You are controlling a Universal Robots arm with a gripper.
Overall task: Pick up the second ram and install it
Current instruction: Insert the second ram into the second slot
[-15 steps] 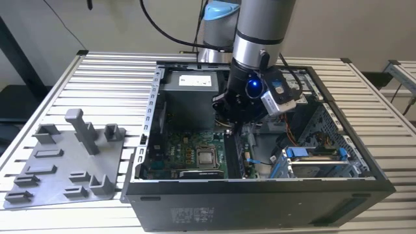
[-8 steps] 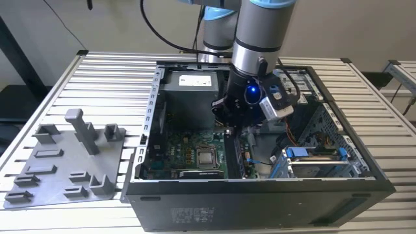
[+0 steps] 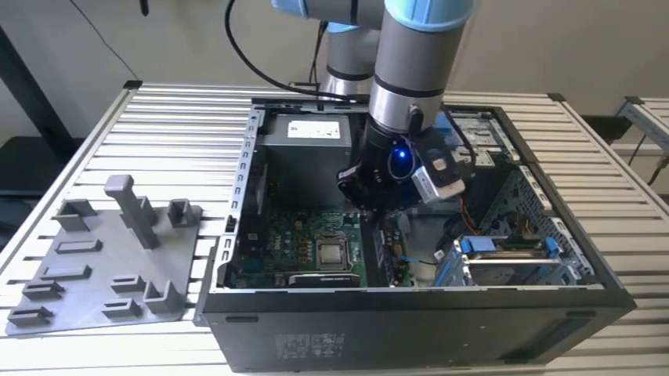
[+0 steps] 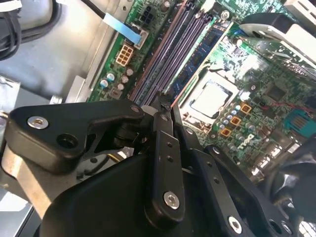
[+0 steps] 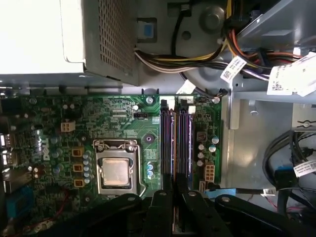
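The gripper (image 3: 374, 205) hangs low inside the open computer case (image 3: 418, 321), right over the memory slots (image 5: 173, 143). In both wrist views its 2 fingers (image 4: 165, 148) are drawn almost together. They appear to pinch a slim strip seen edge-on, judged to be the second ram (image 5: 174, 219). It sits between the fingertips in line with the slots and is not yet seated.

The stick should handle as a light, stiff, thin board. It is rigid along its length but easy to crack or scuff if twisted, and its contact edge is delicate. The sensible hold is on the 2 flat faces near the middle of the long top edge. That leaves the contact edge free and the ends clear for the slot latches. It must go down square, since a tilt would jam 1 end.

Beside the slots sits the square silver processor (image 5: 116, 173). In the second wrist view, 1 slot nearer the processor seems to carry a bluish module (image 4: 197, 64) already.

As for writing, white barcode tags (image 5: 232, 69) hang on the cables and a pale label (image 3: 313, 127) sits on the power supply. No print on the stick itself can be made out.
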